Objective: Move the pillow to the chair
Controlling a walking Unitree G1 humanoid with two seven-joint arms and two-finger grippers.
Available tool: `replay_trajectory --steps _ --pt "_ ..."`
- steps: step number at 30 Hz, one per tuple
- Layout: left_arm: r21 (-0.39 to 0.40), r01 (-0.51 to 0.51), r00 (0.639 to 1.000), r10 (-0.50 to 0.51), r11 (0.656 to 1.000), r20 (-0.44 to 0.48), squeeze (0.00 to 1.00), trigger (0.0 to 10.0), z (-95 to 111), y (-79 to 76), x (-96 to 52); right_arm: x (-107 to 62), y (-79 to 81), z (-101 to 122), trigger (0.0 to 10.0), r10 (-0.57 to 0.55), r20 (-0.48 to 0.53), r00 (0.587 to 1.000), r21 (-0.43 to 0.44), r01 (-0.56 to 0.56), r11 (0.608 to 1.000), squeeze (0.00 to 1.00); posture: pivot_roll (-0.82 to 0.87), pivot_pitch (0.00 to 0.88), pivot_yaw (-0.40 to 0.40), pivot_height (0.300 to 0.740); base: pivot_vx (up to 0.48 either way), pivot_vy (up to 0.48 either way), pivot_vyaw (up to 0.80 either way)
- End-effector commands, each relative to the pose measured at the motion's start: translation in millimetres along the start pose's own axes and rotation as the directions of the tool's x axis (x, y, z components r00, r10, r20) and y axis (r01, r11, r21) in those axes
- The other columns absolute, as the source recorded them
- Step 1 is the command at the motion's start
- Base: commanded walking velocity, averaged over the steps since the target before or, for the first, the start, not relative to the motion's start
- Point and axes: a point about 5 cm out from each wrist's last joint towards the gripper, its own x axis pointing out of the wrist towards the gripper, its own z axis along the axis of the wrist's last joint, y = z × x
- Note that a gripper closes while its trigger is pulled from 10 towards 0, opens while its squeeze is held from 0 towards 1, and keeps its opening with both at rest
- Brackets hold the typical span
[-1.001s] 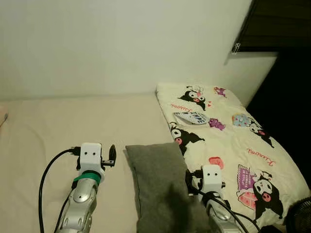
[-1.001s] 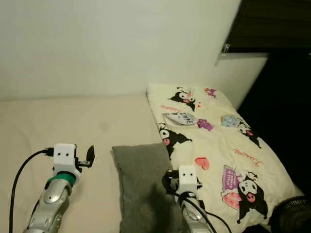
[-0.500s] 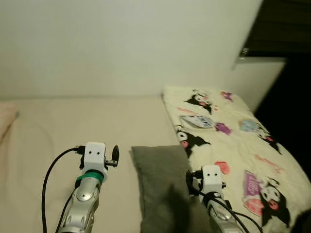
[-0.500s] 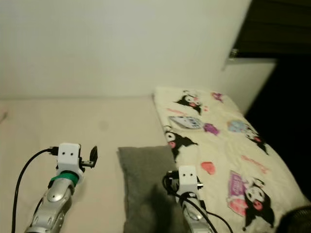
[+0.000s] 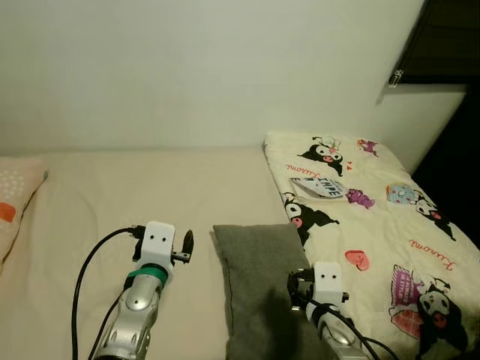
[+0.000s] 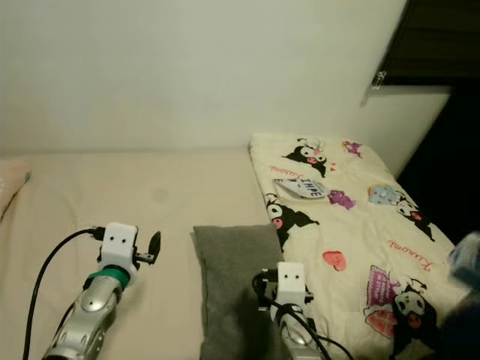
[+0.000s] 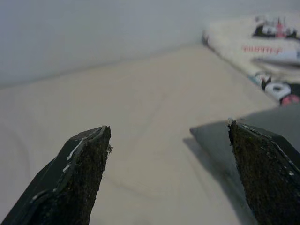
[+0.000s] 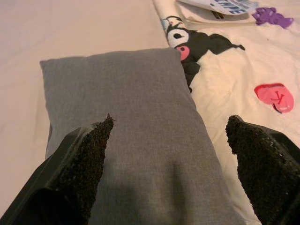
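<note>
While the grey pillow (image 5: 259, 285) lies flat on the cream bed (image 5: 90, 202), its right edge touches a cartoon-printed blanket (image 5: 375, 217) (black-and-white figures, a pink heart). The right claw (image 8: 171, 154) hovers just over the pillow's near end, fingers (image 8: 82, 164) spread wide and gripping nothing. The left claw (image 7: 168, 154) is held above bare sheet just beside the pillow's left edge, also spread apart and empty. A patterned cushion (image 5: 19, 202) shows at the bed's far left.

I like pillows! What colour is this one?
The pillow is plain grey, clearest in the right wrist view.
</note>
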Motion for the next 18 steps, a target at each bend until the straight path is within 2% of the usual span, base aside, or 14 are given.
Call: replay_trajectory --steps 1,3,7,18 --pt "0.019 0.025 1.000 -0.025 0.999 -0.016 0.00 10.0 -3.3 -2.1 0.9 -4.0 -8.0 -7.8 10.0 -0.061 -0.021 0.998 0.018 0.061 0.998 0.00 -0.05 0.000 0.082 0.740 0.000 0.000 0.00" --pt "0.028 0.050 0.999 -0.050 0.998 -0.013 0.00 10.0 -2.0 -5.3 2.1 -6.1 -20.9 -12.4 10.0 -0.128 -0.043 0.991 0.047 0.130 0.990 0.00 -0.05 0.000 0.088 0.740 0.000 0.000 0.00" --pt "0.024 0.053 0.999 -0.053 0.998 -0.004 0.00 10.0 -0.8 -8.0 1.5 -9.8 -29.5 -18.1 10.0 -0.150 -0.056 0.987 0.049 0.153 0.987 0.00 -0.06 0.000 0.096 0.740 0.000 0.000 0.00" --pt "0.004 0.014 1.000 -0.014 1.000 -0.002 0.00 10.0 -8.7 -5.7 -7.6 -14.8 -22.4 -22.6 10.0 -0.108 -0.051 0.993 0.019 0.109 0.994 0.00 -0.05 0.020 0.063 0.740 0.000 0.000 0.00"
